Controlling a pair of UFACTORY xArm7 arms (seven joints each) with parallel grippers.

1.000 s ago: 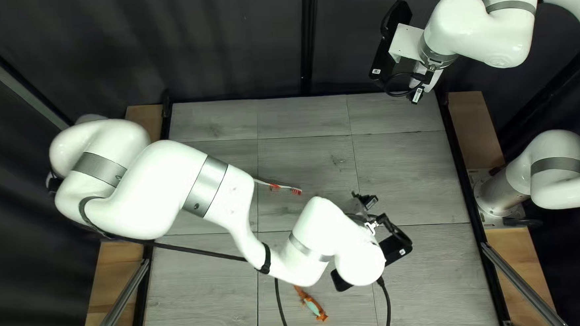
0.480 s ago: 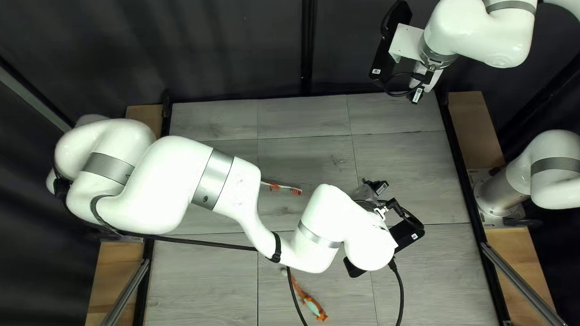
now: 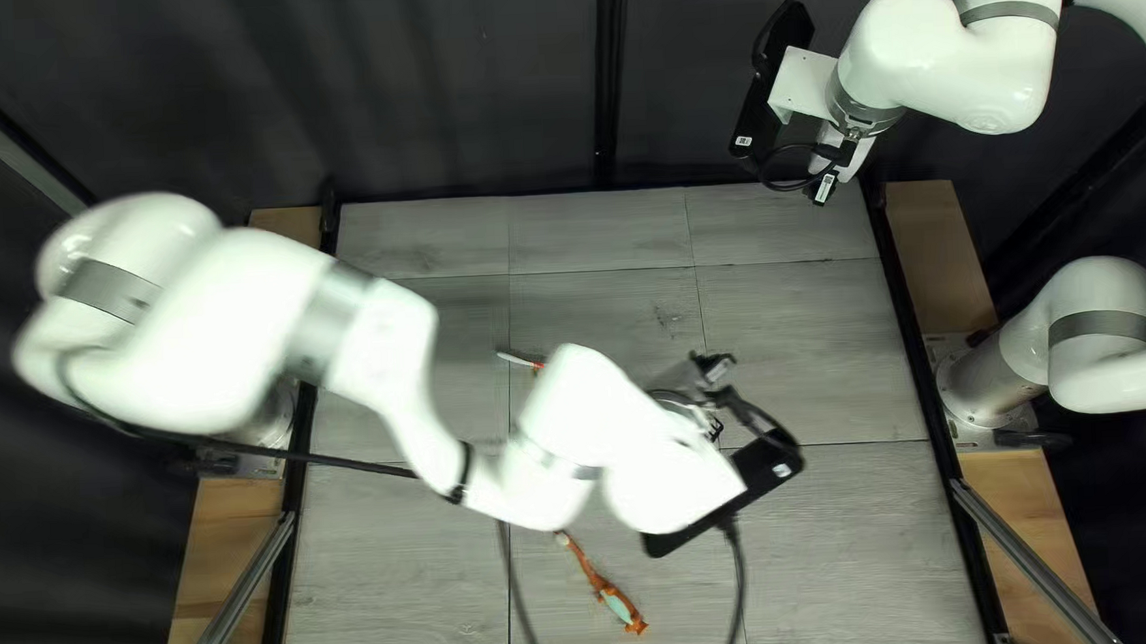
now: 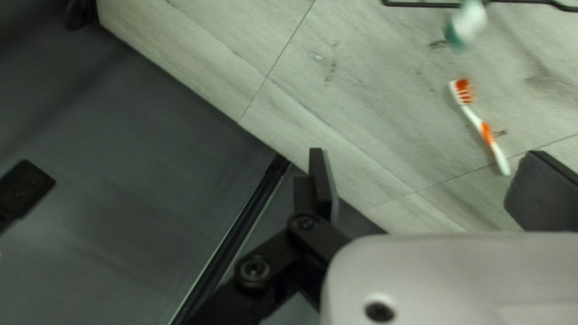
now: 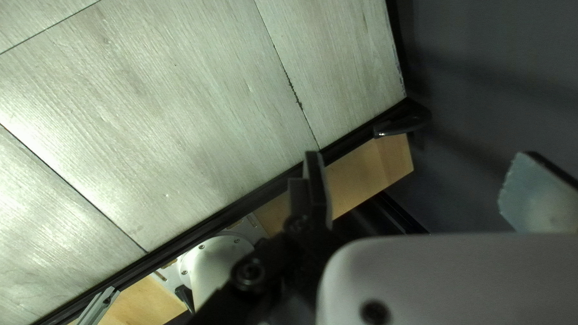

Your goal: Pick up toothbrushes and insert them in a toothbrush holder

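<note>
One toothbrush [image 4: 473,114] lies flat; the left end effector [image 3: 714,366] (like the right end effector [image 3: 824,193]) has fingers apart.

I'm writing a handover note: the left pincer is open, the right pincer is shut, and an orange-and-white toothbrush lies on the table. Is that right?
One slip: the right pincer is open, not shut; the right wrist view shows its fingers standing well apart. The left pincer is open, and an orange-and-white toothbrush lies on the table.
</note>
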